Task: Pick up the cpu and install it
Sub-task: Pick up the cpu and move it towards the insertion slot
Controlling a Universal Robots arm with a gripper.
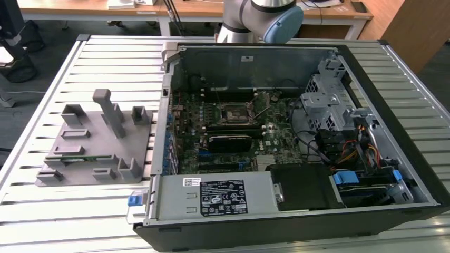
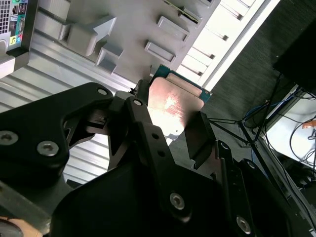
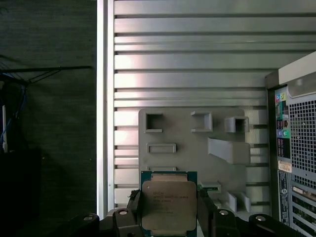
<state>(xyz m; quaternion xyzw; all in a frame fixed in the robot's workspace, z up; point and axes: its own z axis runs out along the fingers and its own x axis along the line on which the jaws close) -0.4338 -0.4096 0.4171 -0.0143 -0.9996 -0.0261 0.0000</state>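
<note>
My gripper (image 3: pixel 169 219) is shut on the cpu (image 3: pixel 169 201), a thin square chip with a silvery metal top. Its two black fingers (image 3: pixel 132 213) press on opposite edges of the chip. In the second wrist view the cpu (image 2: pixel 173 103) catches the light between the fingers (image 2: pixel 142 111) of the gripper (image 2: pixel 170 123). The chip hangs in the air above the grey plastic fixture (image 3: pixel 197 143), apart from it. In the exterior view the motherboard's socket frame (image 1: pixel 235 112) lies inside the open computer case (image 1: pixel 295 216).
The grey fixture (image 1: pixel 98 142) stands on the slatted metal table (image 1: pixel 42 211) at the exterior view's left, with a green memory stick (image 1: pixel 84 157) in it. The case's back panel (image 3: pixel 296 148) stands beside the fixture. The arm's base (image 1: pixel 260 21) rises behind the case.
</note>
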